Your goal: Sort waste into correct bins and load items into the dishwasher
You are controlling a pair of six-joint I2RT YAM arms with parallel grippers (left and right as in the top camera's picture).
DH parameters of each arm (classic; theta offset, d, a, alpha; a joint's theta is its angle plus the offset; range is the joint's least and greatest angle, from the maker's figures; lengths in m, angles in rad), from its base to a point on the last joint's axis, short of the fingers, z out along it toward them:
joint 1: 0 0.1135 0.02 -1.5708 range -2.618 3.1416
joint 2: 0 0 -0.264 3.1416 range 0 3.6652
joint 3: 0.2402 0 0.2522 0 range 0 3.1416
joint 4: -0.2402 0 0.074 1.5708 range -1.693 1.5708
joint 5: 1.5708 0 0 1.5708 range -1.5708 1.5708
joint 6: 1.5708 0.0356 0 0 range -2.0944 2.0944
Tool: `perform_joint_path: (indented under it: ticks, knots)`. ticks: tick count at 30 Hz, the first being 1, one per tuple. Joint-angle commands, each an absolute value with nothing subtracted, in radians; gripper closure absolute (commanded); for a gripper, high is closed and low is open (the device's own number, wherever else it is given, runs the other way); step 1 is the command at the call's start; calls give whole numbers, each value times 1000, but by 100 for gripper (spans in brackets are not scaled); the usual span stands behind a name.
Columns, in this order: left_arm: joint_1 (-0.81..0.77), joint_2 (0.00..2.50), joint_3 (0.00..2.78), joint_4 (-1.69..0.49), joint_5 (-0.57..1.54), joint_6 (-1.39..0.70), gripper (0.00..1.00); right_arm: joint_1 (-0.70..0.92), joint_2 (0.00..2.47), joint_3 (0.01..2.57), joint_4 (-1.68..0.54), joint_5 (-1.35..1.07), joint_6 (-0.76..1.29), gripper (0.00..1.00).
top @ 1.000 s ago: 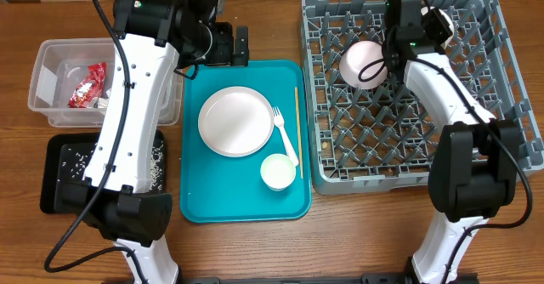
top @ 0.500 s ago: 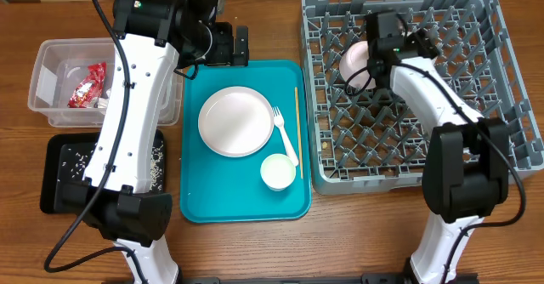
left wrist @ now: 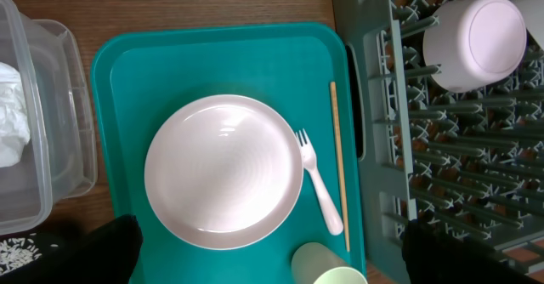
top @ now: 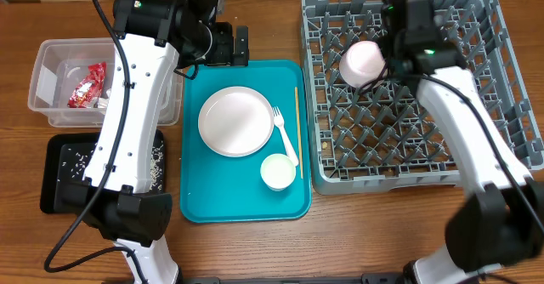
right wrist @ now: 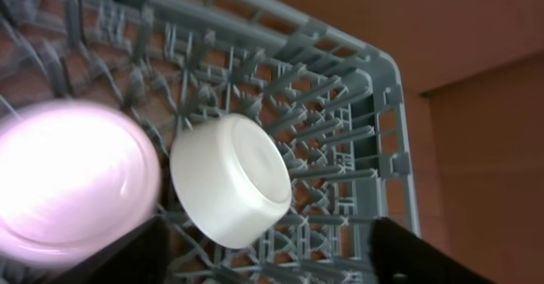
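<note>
Your right claw (right wrist: 268, 263) hangs spread and empty over the rack (right wrist: 340, 105); two upturned bowls (right wrist: 229, 186) sit side by side in it; your left claw (left wrist: 272, 254), spread too, hovers above the plate (left wrist: 223, 172) on the tray (left wrist: 212, 54).

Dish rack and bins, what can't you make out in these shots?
- Overhead: the right arm hides one of the two bowls; only one bowl shows in the dish rack.
- Right wrist: the left-hand bowl is blurred glare.
- Overhead: the left arm covers the middle of the black tray.
- Left wrist: the clear tub is cut off at the left edge, the cup at the bottom.
</note>
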State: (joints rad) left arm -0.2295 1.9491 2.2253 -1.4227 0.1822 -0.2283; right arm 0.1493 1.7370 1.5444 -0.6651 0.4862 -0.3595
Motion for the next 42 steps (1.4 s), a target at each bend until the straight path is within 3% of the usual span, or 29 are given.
perform_joint_path:
  ticks: [1, 2, 6, 7, 19, 42]
  knots:
    - [-236, 1954, 2238, -1425, 173, -209, 0, 108, 1682, 1545, -662, 396, -244, 54]
    - [-236, 1954, 2238, -1425, 173, -209, 0, 93, 1681, 1545, -665, 389, -218, 70]
    - [-236, 1954, 2238, -1425, 173, -209, 0, 9, 1699, 1544, -685, 189, -178, 86]
    - [-236, 1954, 2238, -1425, 173, -209, 0, -14, 1709, 1544, -686, 130, -178, 96]
    - [-236, 1954, 2238, -1425, 173, -209, 0, -192, 1833, 1544, -644, -229, -78, 96]
    - [-236, 1954, 2238, -1425, 173, -209, 0, -183, 1918, 1554, -680, -345, -68, 96]
